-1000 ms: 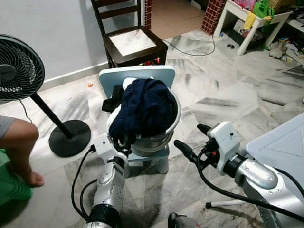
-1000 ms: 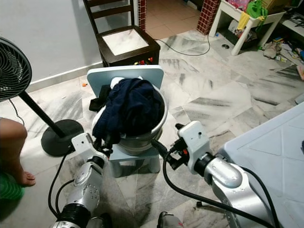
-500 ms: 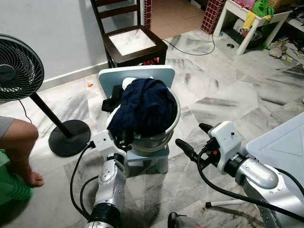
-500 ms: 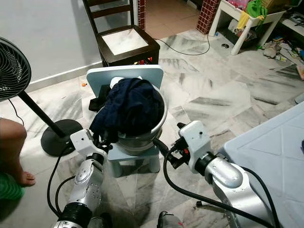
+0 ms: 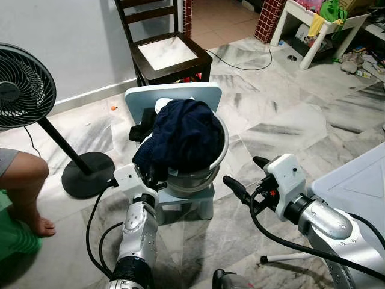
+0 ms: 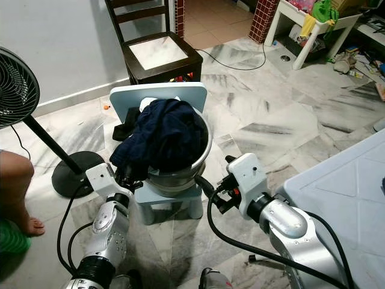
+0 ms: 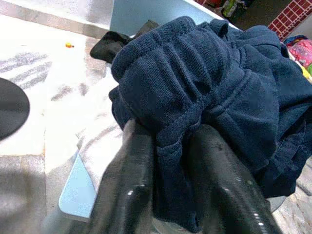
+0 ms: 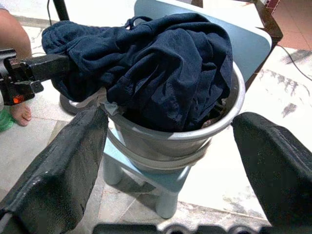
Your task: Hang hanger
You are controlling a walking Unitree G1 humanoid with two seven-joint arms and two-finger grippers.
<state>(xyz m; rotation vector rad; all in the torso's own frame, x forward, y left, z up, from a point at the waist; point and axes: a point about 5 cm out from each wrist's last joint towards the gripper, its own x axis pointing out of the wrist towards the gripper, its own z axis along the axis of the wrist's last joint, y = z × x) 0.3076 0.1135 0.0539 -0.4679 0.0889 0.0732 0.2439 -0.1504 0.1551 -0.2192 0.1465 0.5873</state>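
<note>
Navy garment [image 6: 167, 133] heaped in silver basin [image 6: 180, 174]

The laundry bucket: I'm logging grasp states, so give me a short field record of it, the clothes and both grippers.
container: metal bucket on a light blue stool
contents: dark navy garment heaped above the rim, white cloth under it
left gripper: shut on a fold of the dark navy garment at the bucket's left side
right gripper: open, beside the bucket's right side, touching nothing
nearby: standing fan, dark wooden chair
</note>
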